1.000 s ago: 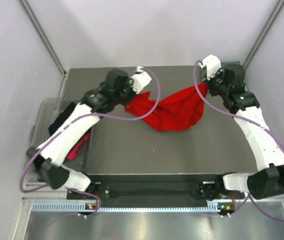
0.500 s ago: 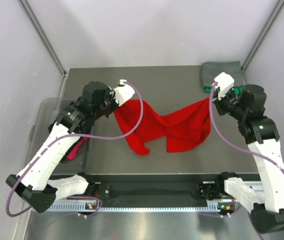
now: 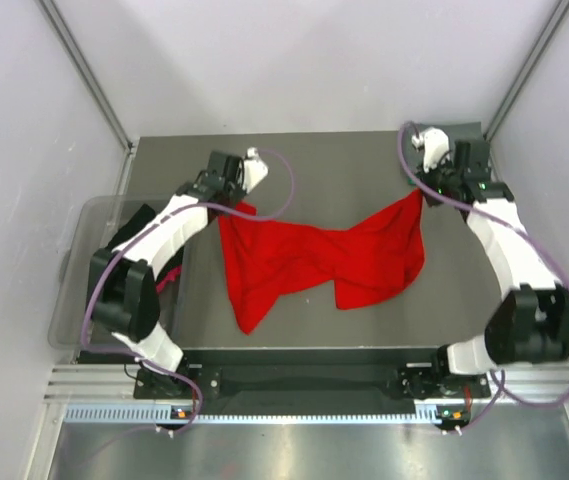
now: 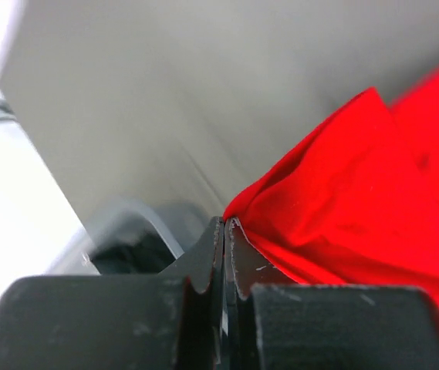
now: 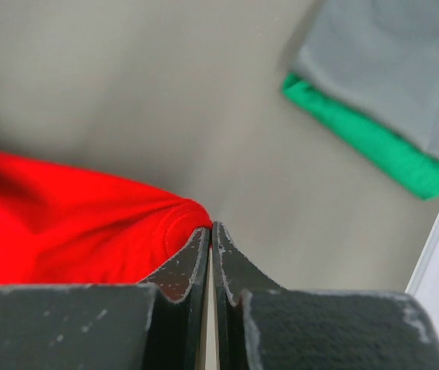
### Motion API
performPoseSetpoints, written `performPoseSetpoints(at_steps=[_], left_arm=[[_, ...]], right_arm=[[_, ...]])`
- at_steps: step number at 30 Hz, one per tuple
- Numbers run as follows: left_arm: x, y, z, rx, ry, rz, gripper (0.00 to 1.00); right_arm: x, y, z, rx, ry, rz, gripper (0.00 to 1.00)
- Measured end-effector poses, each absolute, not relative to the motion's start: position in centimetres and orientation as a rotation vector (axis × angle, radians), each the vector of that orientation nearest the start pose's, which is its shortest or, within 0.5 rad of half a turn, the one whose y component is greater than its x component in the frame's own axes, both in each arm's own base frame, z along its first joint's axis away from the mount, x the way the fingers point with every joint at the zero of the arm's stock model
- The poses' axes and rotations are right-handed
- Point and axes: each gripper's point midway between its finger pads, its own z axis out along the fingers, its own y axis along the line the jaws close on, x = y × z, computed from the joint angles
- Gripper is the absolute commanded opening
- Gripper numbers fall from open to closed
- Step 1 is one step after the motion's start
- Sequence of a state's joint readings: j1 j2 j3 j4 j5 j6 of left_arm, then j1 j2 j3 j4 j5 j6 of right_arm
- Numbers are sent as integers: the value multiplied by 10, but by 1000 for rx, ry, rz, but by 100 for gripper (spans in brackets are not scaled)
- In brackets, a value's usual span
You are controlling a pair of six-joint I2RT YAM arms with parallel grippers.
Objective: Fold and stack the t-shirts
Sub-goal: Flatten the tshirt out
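Dark worktop [image 3: 299,328], red t-shirt [image 3: 304,255] spread across its middle.
Left jaws clenched on its far-left corner, right jaws clenched on its far-right corner, cloth sagging between them.

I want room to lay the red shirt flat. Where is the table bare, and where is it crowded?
Bare: the far strip of table between left hand and right hand, beyond the red shirt, and the near strip between shirt and front edge. Crowded: the far right corner, with grey shirt on green shirt, and the tub at left.
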State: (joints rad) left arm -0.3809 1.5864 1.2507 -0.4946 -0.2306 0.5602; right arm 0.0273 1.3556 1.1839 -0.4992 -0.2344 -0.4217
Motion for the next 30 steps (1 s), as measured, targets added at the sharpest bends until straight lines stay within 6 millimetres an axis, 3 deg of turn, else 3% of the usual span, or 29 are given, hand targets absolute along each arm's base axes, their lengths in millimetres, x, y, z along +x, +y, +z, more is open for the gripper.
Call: performPoseSetpoints(at_steps=[3,7,8,9,11,13,15,18,23,26,30], left_arm=[[441,-101,170,867,2144,354,0],[463,-111,199,743,2065,329,0],[466,-113,205,720,2049,322,8],[469,-115,209,703,2035,317,17],[471,-115,211,678,2028,312,30],[472,-115,212,657,2026,315,34],[472,-114,214,633,2024,315,37],[465,-110,217,608,2020,313,38],[436,-105,237,584,1981,264,43],[419,-109,248,592,1952,193,44],[401,-118,237,638,1959,104,44]], right_arm=[[422,30,203,-585,2139,40,0],[448,31,205,-546,2119,44,3],[450,31,206,-531,2114,45,13],[451,31,206,-520,2111,45,40],[456,28,211,-489,2094,27,43],[456,24,213,-472,2078,-6,45],[449,21,214,-467,2068,-26,48],[418,23,214,-508,2054,-24,48],[367,46,221,-708,1978,77,47],[351,54,191,-799,2019,144,47],[327,59,115,-883,2218,261,48]])
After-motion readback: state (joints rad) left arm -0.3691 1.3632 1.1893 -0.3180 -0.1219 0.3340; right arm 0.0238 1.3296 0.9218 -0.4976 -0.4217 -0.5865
